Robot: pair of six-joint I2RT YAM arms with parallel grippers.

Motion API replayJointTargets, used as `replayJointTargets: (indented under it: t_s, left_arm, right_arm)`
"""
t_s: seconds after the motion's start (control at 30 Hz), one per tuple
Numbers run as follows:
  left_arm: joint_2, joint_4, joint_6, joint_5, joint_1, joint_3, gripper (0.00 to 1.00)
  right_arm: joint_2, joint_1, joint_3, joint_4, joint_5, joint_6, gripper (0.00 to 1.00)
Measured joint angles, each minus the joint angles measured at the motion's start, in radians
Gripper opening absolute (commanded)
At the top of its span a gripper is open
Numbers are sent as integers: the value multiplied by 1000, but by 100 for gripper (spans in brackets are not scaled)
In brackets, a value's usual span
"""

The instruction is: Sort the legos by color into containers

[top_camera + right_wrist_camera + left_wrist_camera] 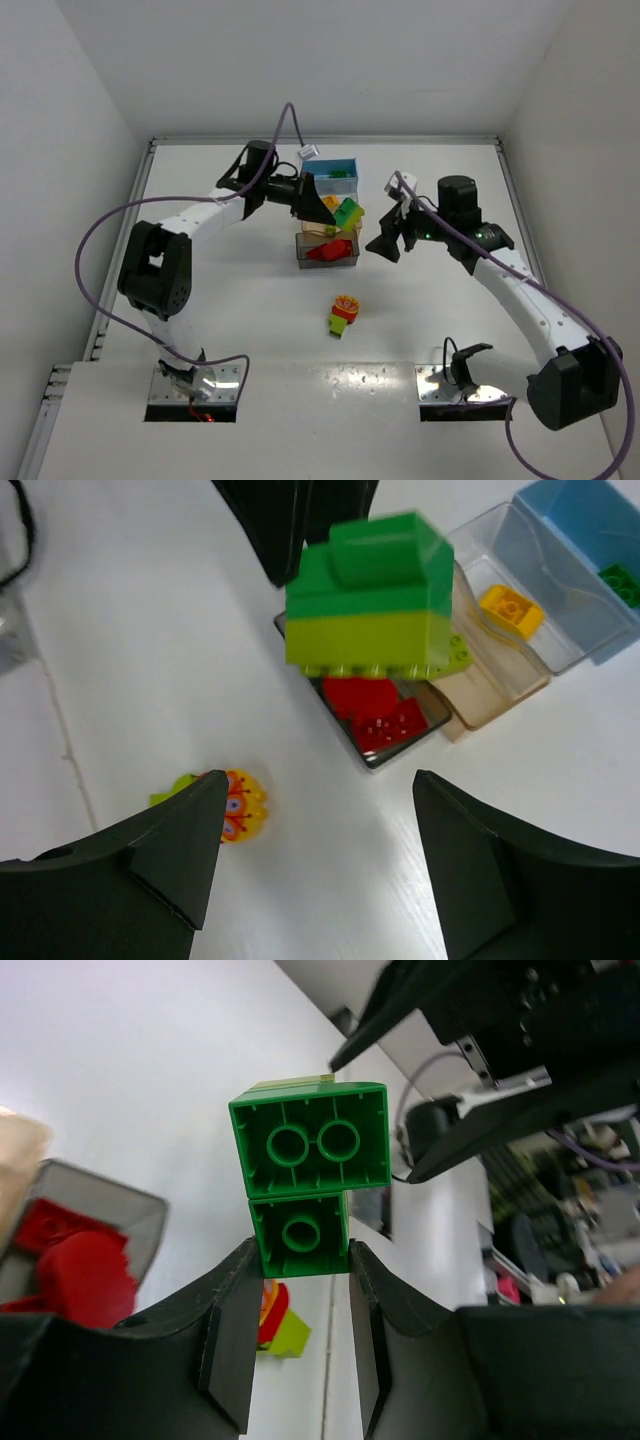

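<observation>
The left gripper (300,1255) is clamped on the narrow dark-green end of a green-and-lime clump (368,598). It holds the clump in the air above the row of bins, over the pale tan bin (505,695) or the smoky grey bin (301,256) that holds red bricks; which of the two is hard to tell. The right gripper (318,785) has its fingers spread wide with nothing between them. The clump lies straight ahead of it, a little apart. In the right wrist view the green layer sits above and the lime layer below, long axis running across the finger gap. The lime layer is thus the free part, and the right arm looks best placed to take it.
</observation>
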Motion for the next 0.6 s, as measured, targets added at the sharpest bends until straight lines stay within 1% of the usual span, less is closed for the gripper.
replayJointTargets:
  t_s: [0.13, 0.27, 0.4, 0.6]
  left_arm:
    - [58, 15, -9, 95, -41, 47, 17]
    - [68, 94, -58, 159, -42, 50, 17]
    - [68, 159, -84, 208, -39, 50, 17]
    - [68, 193, -84, 242, -31, 39, 17]
  right_arm:
    - [44, -65, 27, -24, -142, 104, 72]
    - [171, -127, 108, -86, -320, 163, 72]
    - [269, -193, 142, -151, -491, 195, 71]
    - [380, -239, 188, -121, -674, 314, 70]
